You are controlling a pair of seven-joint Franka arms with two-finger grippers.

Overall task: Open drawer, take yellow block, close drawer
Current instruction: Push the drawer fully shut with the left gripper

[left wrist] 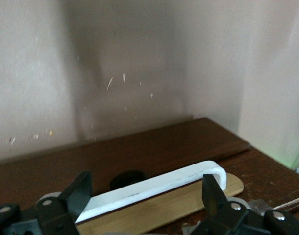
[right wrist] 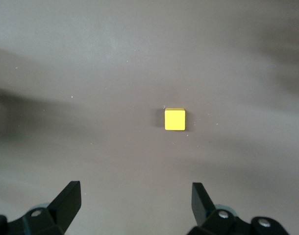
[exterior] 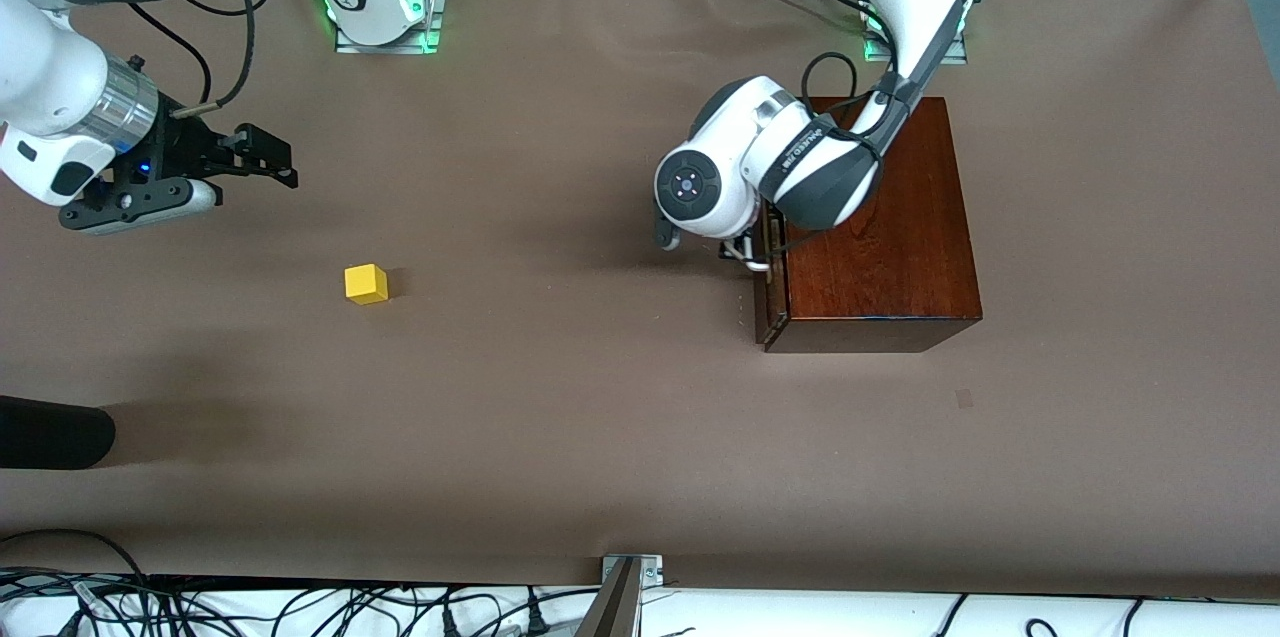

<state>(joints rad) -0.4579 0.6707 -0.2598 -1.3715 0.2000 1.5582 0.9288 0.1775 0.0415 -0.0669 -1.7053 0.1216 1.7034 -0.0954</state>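
Note:
The dark reddish-brown wooden box (exterior: pixel 890 237) stands toward the left arm's end of the table. Its drawer front (exterior: pixel 771 287) sits in against the box. My left gripper (exterior: pixel 742 252) is at the white bar handle (exterior: pixel 752 263), mostly hidden under its own wrist. In the left wrist view this gripper (left wrist: pixel 147 193) is open, with the handle (left wrist: pixel 154 188) between its fingers, not clamped. The yellow block (exterior: pixel 366 283) lies on the bare table toward the right arm's end. My right gripper (exterior: pixel 268 160) hangs open and empty over the table, and its wrist view (right wrist: pixel 135 196) shows the block (right wrist: pixel 174 119) below.
A black rounded object (exterior: pixel 50 432) juts in at the right arm's end, nearer the front camera than the block. A metal bracket (exterior: pixel 630 572) sits on the table's front edge. Cables lie along that edge.

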